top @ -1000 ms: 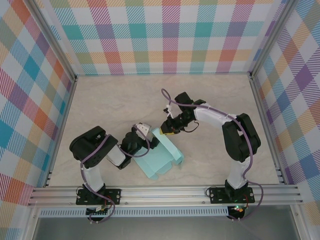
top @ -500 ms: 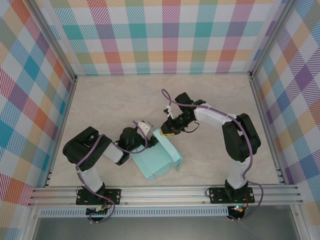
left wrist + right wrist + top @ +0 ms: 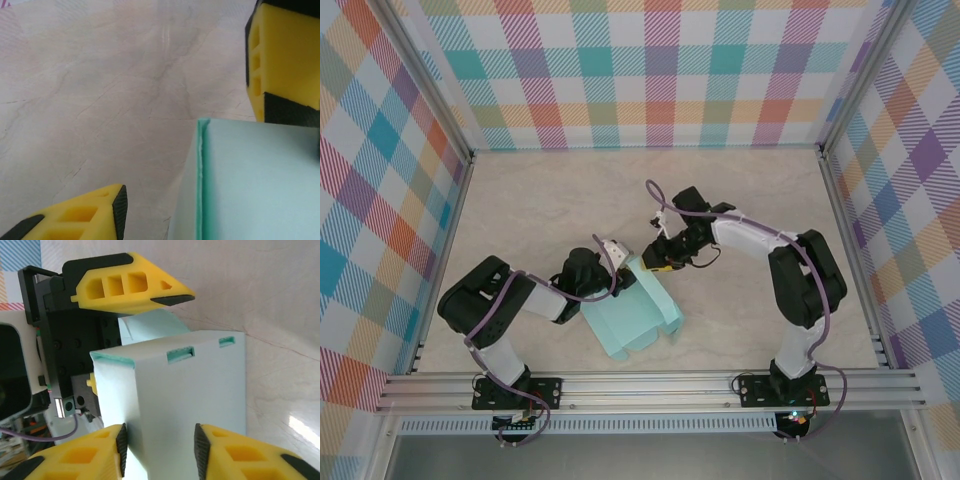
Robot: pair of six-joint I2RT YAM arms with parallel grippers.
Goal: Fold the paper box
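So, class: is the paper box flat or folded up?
Partly folded: the paper box has one end creased upright as a wall; the rest lies flat.

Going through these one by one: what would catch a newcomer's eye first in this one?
The pale aqua box, partly folded, lies near the middle of the table, between the arms. Both grippers meet at its far end: the left gripper has its jaws apart around a raised corner, and the right gripper straddles the box from the other side. Bright plaid walls ring the scene.
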